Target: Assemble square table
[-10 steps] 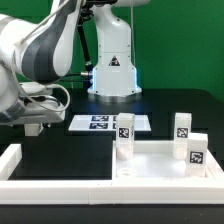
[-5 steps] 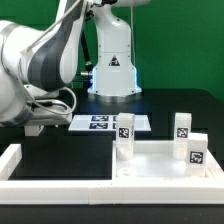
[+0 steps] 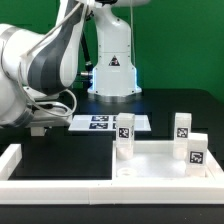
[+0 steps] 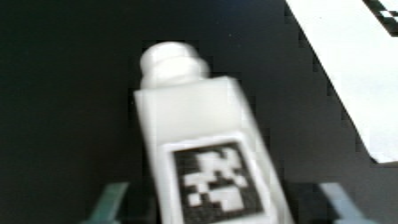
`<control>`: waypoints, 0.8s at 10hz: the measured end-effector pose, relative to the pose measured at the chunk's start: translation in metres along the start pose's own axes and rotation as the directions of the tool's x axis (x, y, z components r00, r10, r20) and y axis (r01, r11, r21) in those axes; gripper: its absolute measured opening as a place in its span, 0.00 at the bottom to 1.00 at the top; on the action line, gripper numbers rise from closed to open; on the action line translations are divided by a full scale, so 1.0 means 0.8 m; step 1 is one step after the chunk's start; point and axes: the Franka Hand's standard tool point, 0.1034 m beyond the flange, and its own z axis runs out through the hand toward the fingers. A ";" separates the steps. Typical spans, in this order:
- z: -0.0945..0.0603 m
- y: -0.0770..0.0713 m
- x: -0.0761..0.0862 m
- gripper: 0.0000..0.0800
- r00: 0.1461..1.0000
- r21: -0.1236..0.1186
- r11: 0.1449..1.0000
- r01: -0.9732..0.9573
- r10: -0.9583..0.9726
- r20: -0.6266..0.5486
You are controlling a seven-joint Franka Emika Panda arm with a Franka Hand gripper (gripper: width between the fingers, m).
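The white square table slab (image 3: 160, 166) lies at the exterior view's right, with three white tagged legs standing upright in its corners (image 3: 125, 136) (image 3: 182, 127) (image 3: 196, 150). The fourth leg (image 4: 189, 115) lies on the black table in the wrist view, tag facing up and its round peg pointing away from the gripper. My gripper (image 4: 219, 202) straddles the tagged end of this leg, and a dark gap shows between each finger and the leg. In the exterior view the gripper (image 3: 35, 127) is low at the left, and the arm hides most of the fourth leg.
The marker board (image 3: 100, 123) lies flat behind the slab and shows as a white corner in the wrist view (image 4: 356, 60). A low white border wall (image 3: 60, 185) runs along the front and left. The robot base (image 3: 112, 60) stands at the back.
The arm has shifted slightly toward the exterior view's right and fills more of the left side. The slab and its three legs have not moved.
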 end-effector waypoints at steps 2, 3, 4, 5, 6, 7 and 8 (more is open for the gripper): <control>0.000 0.000 0.000 0.36 1.000 0.000 1.000 0.000 0.000 0.000; 0.000 0.000 0.000 0.36 1.000 0.000 1.000 0.000 0.000 0.000; 0.000 0.000 0.000 0.36 1.000 0.000 1.000 0.000 0.000 0.000; 0.000 0.000 0.000 0.36 1.000 0.000 1.000 0.000 0.000 0.000; 0.000 0.000 0.000 0.36 1.000 0.000 1.000 0.000 0.000 0.000; -0.005 -0.002 -0.002 0.36 1.000 -0.003 1.000 0.004 -0.004 0.003; -0.032 -0.010 -0.007 0.36 0.999 -0.011 1.000 0.017 -0.017 -0.029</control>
